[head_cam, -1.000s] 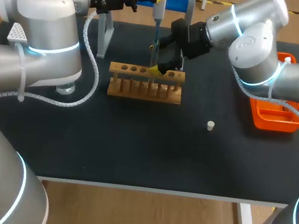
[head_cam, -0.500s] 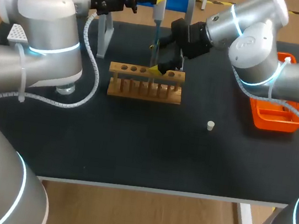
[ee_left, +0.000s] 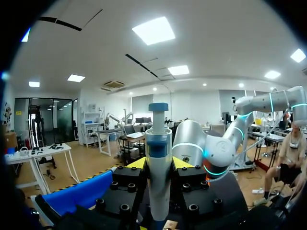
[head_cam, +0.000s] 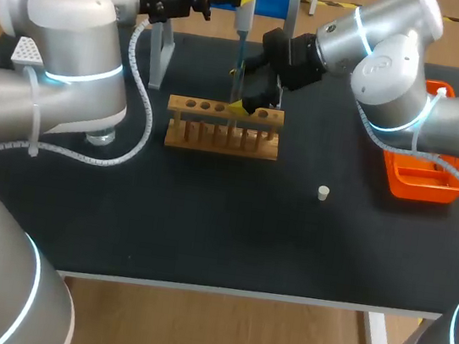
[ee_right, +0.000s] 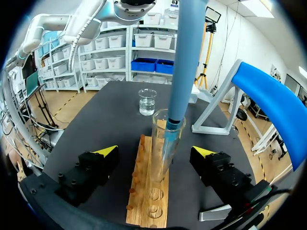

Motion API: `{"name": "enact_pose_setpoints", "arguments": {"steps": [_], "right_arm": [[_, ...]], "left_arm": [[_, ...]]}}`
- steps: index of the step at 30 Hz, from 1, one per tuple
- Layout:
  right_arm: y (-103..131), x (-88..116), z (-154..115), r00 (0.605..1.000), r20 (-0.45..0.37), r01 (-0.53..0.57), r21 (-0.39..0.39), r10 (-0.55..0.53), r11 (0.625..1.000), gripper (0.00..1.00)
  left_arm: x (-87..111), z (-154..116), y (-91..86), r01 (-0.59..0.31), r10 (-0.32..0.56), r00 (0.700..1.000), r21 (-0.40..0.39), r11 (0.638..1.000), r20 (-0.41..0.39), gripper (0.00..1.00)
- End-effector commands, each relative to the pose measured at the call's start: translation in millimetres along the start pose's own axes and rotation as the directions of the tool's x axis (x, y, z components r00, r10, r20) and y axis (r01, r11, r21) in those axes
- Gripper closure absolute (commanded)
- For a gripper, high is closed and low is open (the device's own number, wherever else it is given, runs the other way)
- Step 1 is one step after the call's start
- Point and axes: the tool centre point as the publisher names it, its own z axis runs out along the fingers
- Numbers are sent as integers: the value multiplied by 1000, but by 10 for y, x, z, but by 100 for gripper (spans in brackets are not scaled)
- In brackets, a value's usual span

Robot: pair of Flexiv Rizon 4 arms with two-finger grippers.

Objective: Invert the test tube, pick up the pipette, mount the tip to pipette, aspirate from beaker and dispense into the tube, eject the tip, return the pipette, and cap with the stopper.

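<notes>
Our left gripper clamps the pipette, tip inside the test tube; our right gripper gapes clear around it; tube's foot hidden.

2 silver arms — cyan rings, white cables

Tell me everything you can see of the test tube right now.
The test tube is clear glass, upright and mouth up, seated in a hole of the wooden rack. The pipette hangs above it, its tip inside the tube's mouth. The right gripper is open around it, both fingers clear of the glass. Any liquid inside cannot be made out.
</notes>
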Motion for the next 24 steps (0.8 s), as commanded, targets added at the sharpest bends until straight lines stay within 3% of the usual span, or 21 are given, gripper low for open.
{"name": "enact_pose_setpoints", "arguments": {"steps": [1,16,24], "right_arm": [[2,-2,-11,1000,-2,-1,2,1,1000,0],[212,386,-926,990,85,107,39,-110,993,0],[297,444,-1373,978,156,130,60,-138,990,0]], "left_arm": [[8,13,5,-1,1,1000,4,1000,5,100],[8,13,5,-1,1,1000,4,1000,5,100],[8,13,5,-1,1,1000,4,1000,5,100]]}}
